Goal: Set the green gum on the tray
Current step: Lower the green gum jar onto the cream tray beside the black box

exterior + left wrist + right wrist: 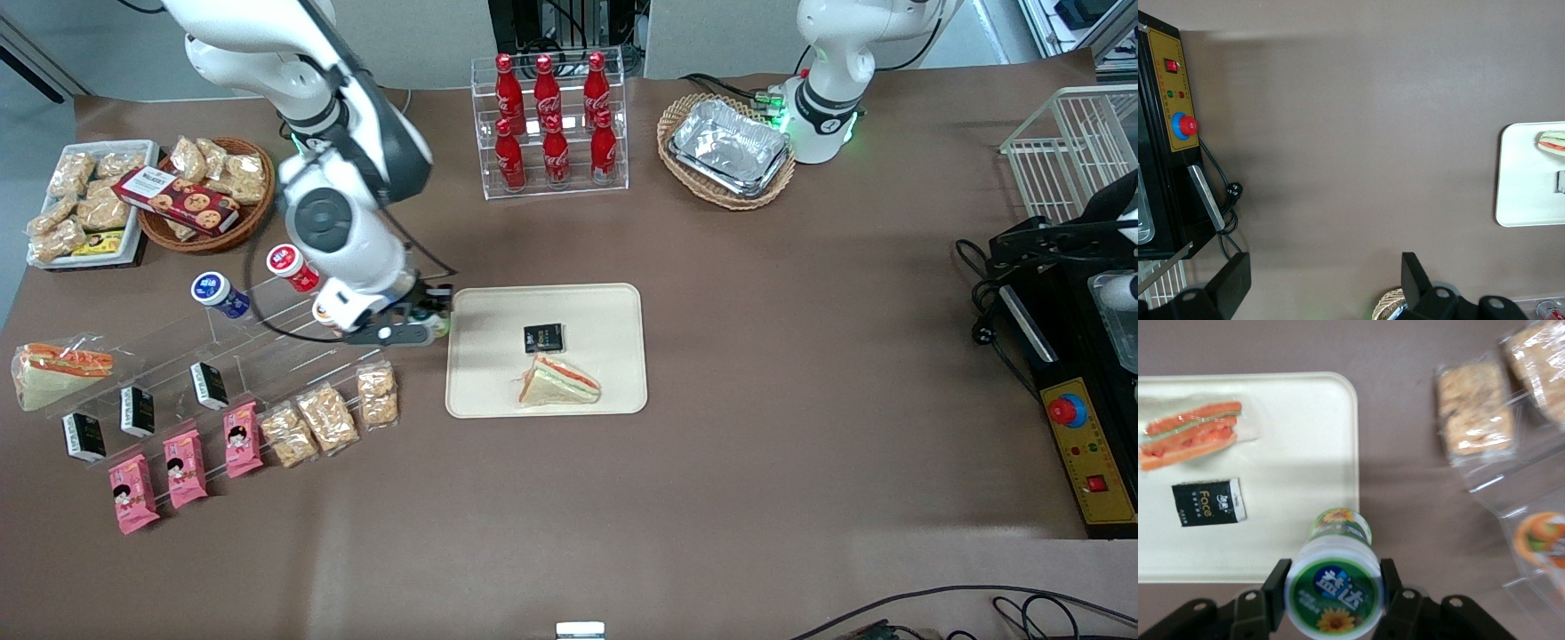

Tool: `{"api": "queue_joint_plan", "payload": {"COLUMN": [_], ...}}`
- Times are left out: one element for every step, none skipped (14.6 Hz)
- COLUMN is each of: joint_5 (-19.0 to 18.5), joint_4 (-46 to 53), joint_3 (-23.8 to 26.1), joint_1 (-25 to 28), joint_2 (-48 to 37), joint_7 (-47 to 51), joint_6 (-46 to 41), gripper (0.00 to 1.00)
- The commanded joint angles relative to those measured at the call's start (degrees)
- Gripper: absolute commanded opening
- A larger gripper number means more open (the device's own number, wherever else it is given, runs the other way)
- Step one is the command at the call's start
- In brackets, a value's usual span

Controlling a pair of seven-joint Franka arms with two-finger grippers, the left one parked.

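Note:
My gripper (1333, 587) is shut on the green gum (1335, 590), a canister with a green-and-white lid and a sunflower on it; the two black fingers (1276, 590) press its sides. In the front view the gripper (425, 322) holds it in the air just at the cream tray's edge nearest the clear stepped rack, with the gum (439, 324) barely showing. The tray (605, 311) lies flat mid-table and carries a wrapped sandwich (558, 382) and a small black packet (543, 338). The tray (1311, 453) also shows in the right wrist view under the canister.
A clear stepped rack (213, 356) holds a blue-lidded canister (218, 294), a red-lidded one (292, 267), an orange-lidded one (1541, 540), black packets, pink packets and cracker bags (377, 395). Cola bottles (551, 120) and a basket of foil trays (727, 149) stand farther from the camera.

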Motion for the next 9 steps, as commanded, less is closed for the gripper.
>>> {"api": "queue_joint_plan", "payload": {"joint_5": [0.82,0.82,0.82,0.82,0.82,0.82,0.91,1.00,0.91], "joint_4": [-2.85,-3.02,-3.20,-3.20,-3.20,-3.20,-3.20,-3.20,-3.20], "joint_3": [-0.63,-0.28,-0.28,-0.28,-0.28,-0.19,-0.19,-0.19,-0.19], "joint_1": [2.61,2.87,3.49,3.84,3.93,4.02,4.80,5.59,5.95], "joint_2": [2.71,4.03,5.35,6.58,7.63,8.51,9.22,10.01,10.71], "joint_7": [1.98,2.07,2.07,2.07,2.07,2.07,2.07,2.50,3.90], "joint_6": [7.64,9.40,11.33,12.74,13.97,14.94,15.74,16.53,17.49], "gripper": [0.39,0.39,0.39,0.39,0.39,0.39,0.39,0.40,0.40]}}
